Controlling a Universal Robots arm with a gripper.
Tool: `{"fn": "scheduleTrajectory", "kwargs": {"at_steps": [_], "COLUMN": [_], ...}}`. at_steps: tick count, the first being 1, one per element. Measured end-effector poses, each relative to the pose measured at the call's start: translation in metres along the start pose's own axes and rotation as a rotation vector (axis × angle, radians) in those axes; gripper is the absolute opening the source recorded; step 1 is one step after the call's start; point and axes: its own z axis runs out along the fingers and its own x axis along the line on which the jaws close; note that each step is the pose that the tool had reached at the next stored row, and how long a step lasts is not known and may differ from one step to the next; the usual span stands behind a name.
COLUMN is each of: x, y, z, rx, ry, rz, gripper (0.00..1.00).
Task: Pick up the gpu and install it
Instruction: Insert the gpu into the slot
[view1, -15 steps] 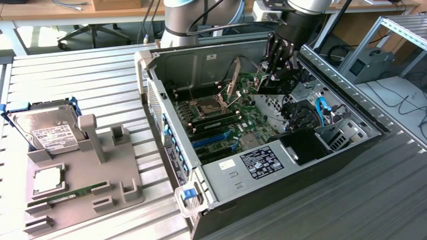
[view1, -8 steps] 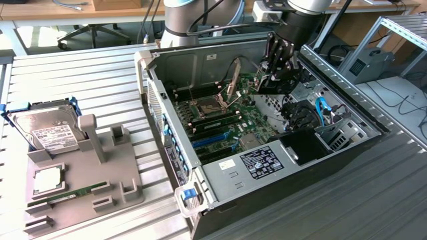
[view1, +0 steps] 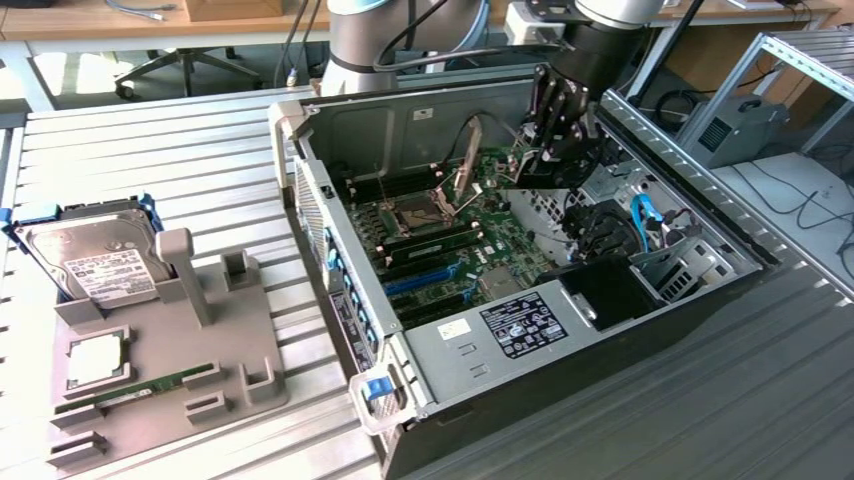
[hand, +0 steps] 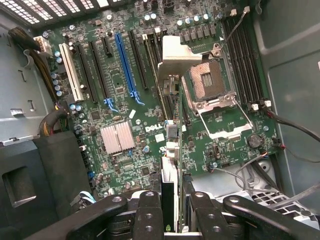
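Observation:
The gpu (hand: 169, 197) is a thin dark card seen edge-on between my gripper's (hand: 170, 207) black fingers (hand: 149, 212), which are shut on it. Its silvery bracket (hand: 179, 54) points toward the motherboard (hand: 115, 107). The card hangs above the board, between the row of expansion slots with the blue slot (hand: 125, 62) and the open CPU socket (hand: 207, 82); it touches no slot. In the exterior view the gripper (view1: 554, 140) reaches down into the back of the open computer case (view1: 441, 345), with the dark gpu (view1: 538, 168) below it.
A grey holder (view1: 160, 350) stands on the slatted table at the exterior view's left. It carries a hard drive (view1: 94, 262), a CPU chip (view1: 96, 358) and a green memory stick (view1: 160, 384). Cables (hand: 50, 82) and the case walls crowd the board.

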Motion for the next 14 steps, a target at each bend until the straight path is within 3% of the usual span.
{"fn": "scheduleTrajectory", "kwargs": {"at_steps": [14], "x": [0.0000], "y": [0.0000], "z": [0.0002], "rx": [-0.0006], "ry": [0.0004], "rz": [-0.026], "gripper": [0.27]}}
